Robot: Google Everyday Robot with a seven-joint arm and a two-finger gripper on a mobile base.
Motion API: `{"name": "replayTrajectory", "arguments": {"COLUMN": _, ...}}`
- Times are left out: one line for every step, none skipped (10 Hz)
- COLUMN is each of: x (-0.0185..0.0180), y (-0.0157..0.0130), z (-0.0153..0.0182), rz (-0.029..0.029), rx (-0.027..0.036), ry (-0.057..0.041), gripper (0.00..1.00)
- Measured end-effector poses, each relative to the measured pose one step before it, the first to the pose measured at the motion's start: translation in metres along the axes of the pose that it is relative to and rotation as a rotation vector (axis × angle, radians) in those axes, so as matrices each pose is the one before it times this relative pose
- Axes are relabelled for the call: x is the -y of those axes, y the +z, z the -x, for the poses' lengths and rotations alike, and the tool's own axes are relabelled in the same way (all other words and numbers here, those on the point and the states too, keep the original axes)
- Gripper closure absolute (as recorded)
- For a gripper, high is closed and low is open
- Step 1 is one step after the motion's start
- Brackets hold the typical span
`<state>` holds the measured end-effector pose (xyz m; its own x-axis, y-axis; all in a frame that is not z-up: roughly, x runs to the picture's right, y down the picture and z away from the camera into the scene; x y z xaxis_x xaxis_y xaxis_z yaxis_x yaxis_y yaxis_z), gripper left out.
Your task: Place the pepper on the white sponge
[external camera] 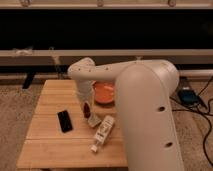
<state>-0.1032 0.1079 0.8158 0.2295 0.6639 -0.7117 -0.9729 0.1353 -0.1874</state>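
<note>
My gripper (pixel 86 103) hangs from the big white arm over the middle of the wooden table (pixel 45 145). It is shut on the pepper (pixel 87 110), a small dark red piece that points down from it. The white sponge (pixel 93 121) is a small cream block on the table, just right of and in front of the pepper. The pepper's tip is close to the sponge's left back corner; I cannot tell if they touch.
An orange plate (pixel 105 93) sits right behind the gripper. A white labelled bottle (pixel 102 133) lies in front of the sponge. A black phone (pixel 64 121) lies to the left. The arm's body (pixel 150 115) covers the table's right side. Cables lie on the floor at the right.
</note>
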Motion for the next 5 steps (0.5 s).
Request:
{"name": "replayTrajectory", "arguments": {"x": 0.00323, "y": 0.00221, "z": -0.00524, "rz": 0.00755, "rx": -0.00448, "ry": 0.00085, "gripper": 1.0}}
{"name": "replayTrajectory", "arguments": {"x": 0.00595, "y": 0.00433, "z": -0.00307, "rz": 0.00605, "rx": -0.00233, "ry": 0.00759, "gripper": 1.0}}
{"name": "replayTrajectory", "arguments": {"x": 0.00459, "y": 0.00598, "z": -0.00178, "rz": 0.00132, "rx": -0.00265, "ry": 0.00483, "gripper": 1.0}}
{"name": "replayTrajectory", "arguments": {"x": 0.00241, "y": 0.00721, "z": -0.00096, "rz": 0.00228, "rx": -0.00216, "ry": 0.00472, "gripper": 1.0}}
{"name": "replayTrajectory", "arguments": {"x": 0.00251, "y": 0.00431, "z": -0.00134, "rz": 0.00104, "rx": -0.00316, "ry": 0.00655, "gripper": 1.0}}
